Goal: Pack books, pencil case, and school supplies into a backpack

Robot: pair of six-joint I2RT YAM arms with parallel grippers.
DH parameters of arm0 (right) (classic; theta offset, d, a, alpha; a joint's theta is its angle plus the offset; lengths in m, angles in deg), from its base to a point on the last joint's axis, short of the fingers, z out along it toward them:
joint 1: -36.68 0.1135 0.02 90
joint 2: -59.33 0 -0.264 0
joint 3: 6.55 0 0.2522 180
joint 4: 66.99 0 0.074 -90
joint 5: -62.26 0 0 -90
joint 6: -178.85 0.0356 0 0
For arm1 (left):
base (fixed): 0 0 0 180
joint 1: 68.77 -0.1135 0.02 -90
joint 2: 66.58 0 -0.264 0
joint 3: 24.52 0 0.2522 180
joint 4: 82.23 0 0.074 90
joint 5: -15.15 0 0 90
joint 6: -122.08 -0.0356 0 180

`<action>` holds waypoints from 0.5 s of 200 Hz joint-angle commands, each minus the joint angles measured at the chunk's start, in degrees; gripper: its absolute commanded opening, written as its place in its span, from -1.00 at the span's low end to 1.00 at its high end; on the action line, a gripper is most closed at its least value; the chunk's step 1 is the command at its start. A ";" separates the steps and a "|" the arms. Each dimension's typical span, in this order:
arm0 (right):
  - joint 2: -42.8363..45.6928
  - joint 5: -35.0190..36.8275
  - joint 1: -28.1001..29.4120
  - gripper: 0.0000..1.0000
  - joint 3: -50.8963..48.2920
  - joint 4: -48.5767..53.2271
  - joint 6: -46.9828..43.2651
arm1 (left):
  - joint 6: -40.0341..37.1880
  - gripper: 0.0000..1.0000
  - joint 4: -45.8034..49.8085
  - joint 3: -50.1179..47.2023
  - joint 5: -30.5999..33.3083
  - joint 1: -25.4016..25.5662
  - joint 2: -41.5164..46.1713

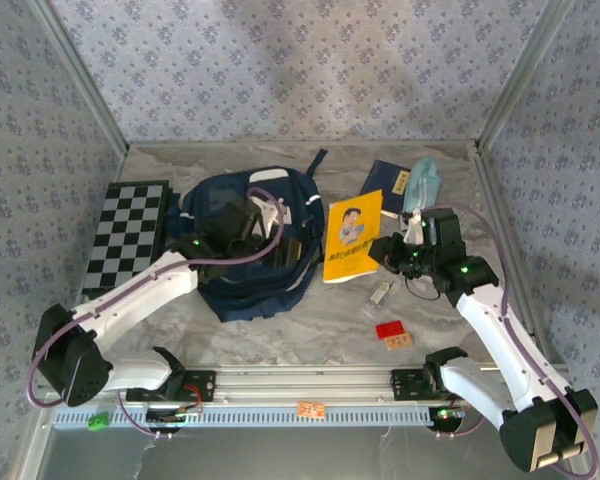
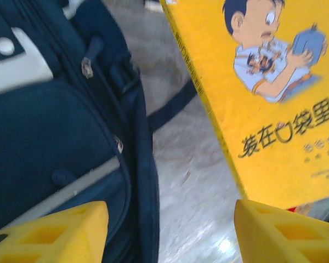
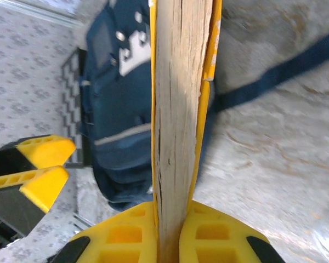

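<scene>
Right tool (image 3: 170, 224) is clamped shut on the yellow book (image 1: 352, 235), fingers pinching its page edge. Book is just right of the backpack (image 1: 250, 295); can't tell if it's lifted off the table (image 1: 310, 345). Left tool (image 2: 170, 233) is above the backpack, fingers well apart, holding nothing. Backpack lies centre-left, with a checkered board (image 1: 128, 235) to its left. Navy book (image 1: 388, 178) and pencil case (image 1: 423, 185) lie far right, side by side, beyond the right tool. Small clear supply item (image 1: 378, 295) is on the table nearer than the yellow book, red tag (image 1: 388, 329) just nearer again.
</scene>
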 commanded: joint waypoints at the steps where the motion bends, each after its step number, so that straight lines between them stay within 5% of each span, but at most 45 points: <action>1: 2.70 0.48 -0.09 -1.00 -2.72 0.65 -2.36 | -8.55 0.29 7.79 2.16 5.38 2.00 -2.76; 100: 4.24 -0.60 -0.68 -1.00 -9.41 -1.41 -2.69 | -17.15 0.34 12.37 9.96 15.17 9.26 -17.82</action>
